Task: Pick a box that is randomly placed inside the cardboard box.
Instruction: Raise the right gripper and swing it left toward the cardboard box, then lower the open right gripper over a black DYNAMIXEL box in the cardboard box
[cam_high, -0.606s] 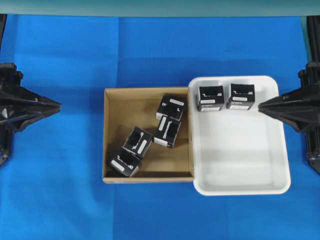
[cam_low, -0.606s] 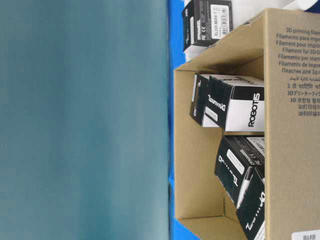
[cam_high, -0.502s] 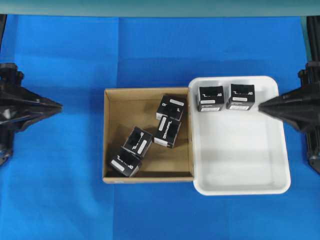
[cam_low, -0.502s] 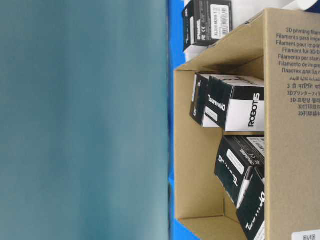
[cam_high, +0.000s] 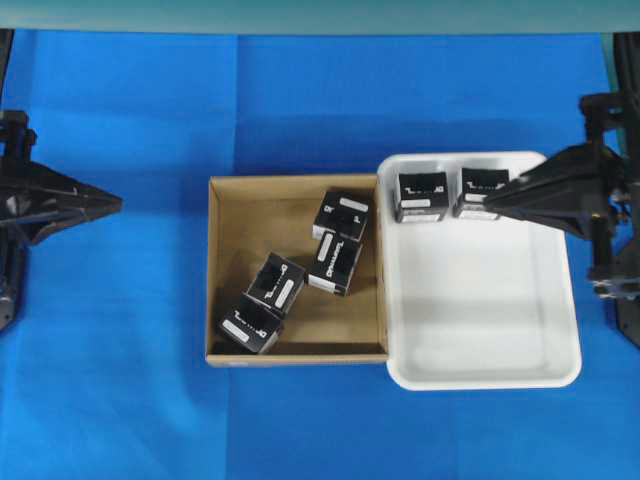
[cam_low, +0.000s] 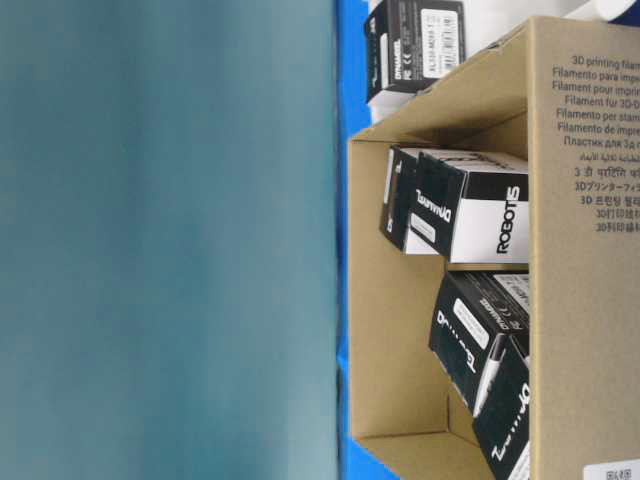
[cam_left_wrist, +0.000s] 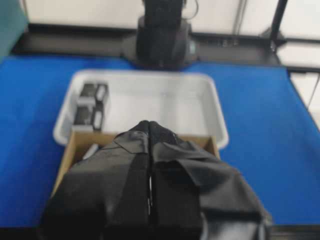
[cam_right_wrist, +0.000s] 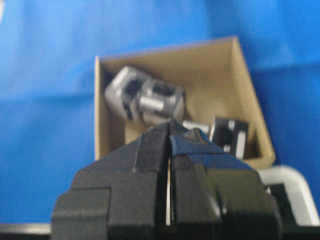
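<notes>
Brown corrugated cardboard forms the shallow square cardboard box (cam_high: 225, 270), my landmark on the blue cloth (cam_high: 300, 100). Inside it lie four small black cuboid cartons with white lettering; the box (cam_high: 334, 264) I judge easiest leans against another near the wall that touches the white rounded plastic tray (cam_high: 480, 340). Two more identical cartons stand in the tray's far corner, beside that same wall. My right gripper (cam_high: 490, 203) hangs over the tray, its tip by those two cartons, jaws pressed together and holding nothing. My left gripper (cam_high: 116, 206) waits well apart on the opposite side of the cardboard box, its jaws likewise closed and empty. Trouble from here, as I judge it: the four cartons sit in touching pairs at odd angles, so a finger could land on a neighbour and shove both, or catch the low wall. Going in with jaws not opened would only push a carton. Counted: six cartons, one cardboard box, one tray.
</notes>
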